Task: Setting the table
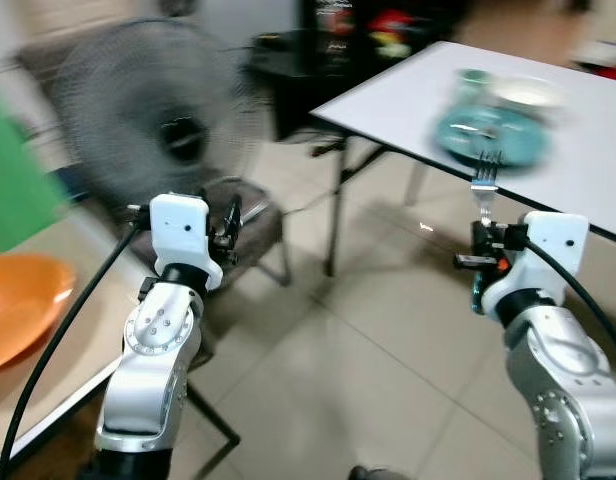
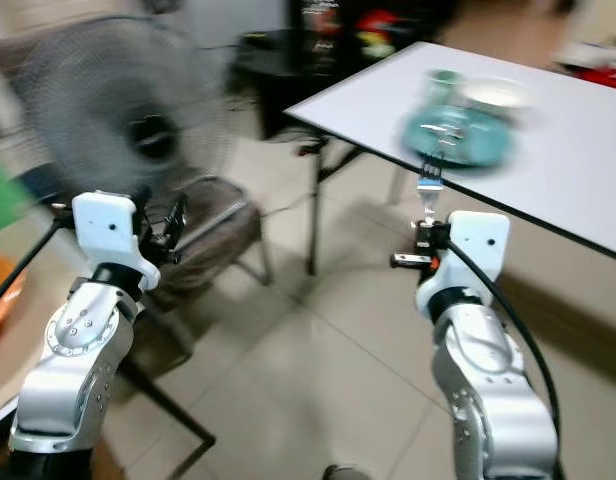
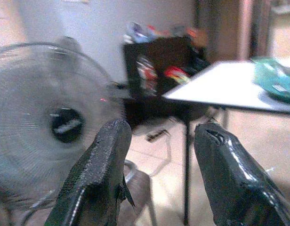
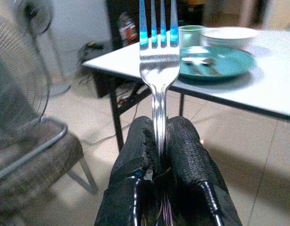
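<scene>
While the robot faces the white table (image 1: 408,105), the left gripper (image 3: 161,176) hangs jaws wide apart, holding nothing, near the fan (image 1: 153,125). The right gripper (image 4: 161,141) pinches a fork (image 4: 158,56) by its handle, tines up, short of the table's near edge. The fork looks light, stiff, slick metal; the thin handle could likely twist. A teal plate (image 1: 488,135) sits by that edge.

A silver fork (image 4: 158,66) is gleaming between 2 black fingers (image 4: 135,160). A teal plate (image 4: 215,61) and white bowl (image 4: 229,35) are sitting on the white table (image 1: 408,95); an orange dish (image 1: 23,300) is showing nearby.
</scene>
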Controlling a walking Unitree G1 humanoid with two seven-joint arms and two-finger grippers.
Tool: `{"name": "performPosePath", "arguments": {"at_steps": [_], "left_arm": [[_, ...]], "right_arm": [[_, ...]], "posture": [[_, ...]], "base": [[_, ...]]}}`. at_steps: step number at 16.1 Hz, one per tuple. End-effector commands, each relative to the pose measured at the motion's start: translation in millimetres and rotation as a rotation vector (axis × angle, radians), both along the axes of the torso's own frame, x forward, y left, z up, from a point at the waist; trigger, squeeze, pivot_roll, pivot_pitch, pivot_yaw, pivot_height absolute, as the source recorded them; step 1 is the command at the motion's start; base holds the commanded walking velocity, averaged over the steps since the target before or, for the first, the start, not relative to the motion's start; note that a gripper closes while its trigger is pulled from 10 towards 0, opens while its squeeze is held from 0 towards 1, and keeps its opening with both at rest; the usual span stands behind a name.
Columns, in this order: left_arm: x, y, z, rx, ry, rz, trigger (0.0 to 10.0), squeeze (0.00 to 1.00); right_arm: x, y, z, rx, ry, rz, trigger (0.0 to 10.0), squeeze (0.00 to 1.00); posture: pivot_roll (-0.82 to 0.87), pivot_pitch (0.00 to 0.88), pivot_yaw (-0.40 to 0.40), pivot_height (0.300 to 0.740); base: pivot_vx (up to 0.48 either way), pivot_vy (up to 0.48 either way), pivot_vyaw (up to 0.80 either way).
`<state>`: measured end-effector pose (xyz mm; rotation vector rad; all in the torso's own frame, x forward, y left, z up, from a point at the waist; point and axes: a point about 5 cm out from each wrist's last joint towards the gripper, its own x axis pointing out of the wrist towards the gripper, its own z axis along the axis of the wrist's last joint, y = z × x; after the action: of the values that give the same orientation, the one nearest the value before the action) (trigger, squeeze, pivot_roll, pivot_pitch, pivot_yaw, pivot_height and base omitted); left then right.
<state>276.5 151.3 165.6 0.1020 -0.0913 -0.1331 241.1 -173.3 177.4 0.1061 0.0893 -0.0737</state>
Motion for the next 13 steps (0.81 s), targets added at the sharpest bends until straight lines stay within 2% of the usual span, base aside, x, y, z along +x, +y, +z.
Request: {"name": "performPosePath", "arguments": {"at_steps": [1, 2, 4, 8, 10, 11, 13], "left_arm": [[2.9, -1.9, 2, 0.012, 0.013, -0.041, 10.0, 0.0], [1.2, -1.7, 0, 0.021, 0.019, -0.059, 10.0, 0.0], [-2.4, -2.3, -3, -0.001, 0.031, -0.078, 10.0, 0.0], [-2.0, -2.1, -2, 0.002, 0.027, -0.101, 10.0, 0.0], [-3.3, 0.1, -3, 0.009, 0.049, -0.104, 10.0, 0.0], [-2.9, 2.7, -4, 0.0, 0.049, -0.09, 10.0, 0.0], [-5.6, -0.7, -5, 0.014, 0.056, -0.135, 10.0, 0.0]], "right_arm": [[2.5, -0.4, 7, 0.002, -0.037, -0.007, 10.0, 0.0], [1.9, 0.6, 5, -0.047, -0.03, -0.005, 10.0, 0.0], [-0.8, 1.3, -1, -0.035, -0.002, 0.007, 10.0, 0.0], [-0.3, -4.8, -17, -0.081, 0.092, -0.004, 10.0, 0.0], [0.5, -2.6, -14, -0.058, 0.094, 0.004, 10.0, 0.0], [1.0, 1.4, -13, -0.065, 0.091, 0.031, 10.0, 0.0], [1.0, 2.4, -13, -0.101, 0.083, 0.026, 10.0, 0.0]], "posture": [[0.0, 0.0, 0.085, 0.74], [0.0, 0.0, 0.086, 0.74], [0.0, 0.0, 0.083, 0.74], [0.01, 0.0, 0.076, 0.74], [0.0, 0.0, 0.07, 0.74], [0.0, 0.0, 0.073, 0.74], [0.0, 0.0, 0.07, 0.74]], "base": [[0.0, 0.0, -0.8], [0.0, 0.0, -0.78], [0.0, 0.0, -0.78], [0.0, 0.0, -0.78], [0.0, 0.0, -0.79], [0.0, 0.0, -0.8], [0.272, 0.0, -0.62]]}}
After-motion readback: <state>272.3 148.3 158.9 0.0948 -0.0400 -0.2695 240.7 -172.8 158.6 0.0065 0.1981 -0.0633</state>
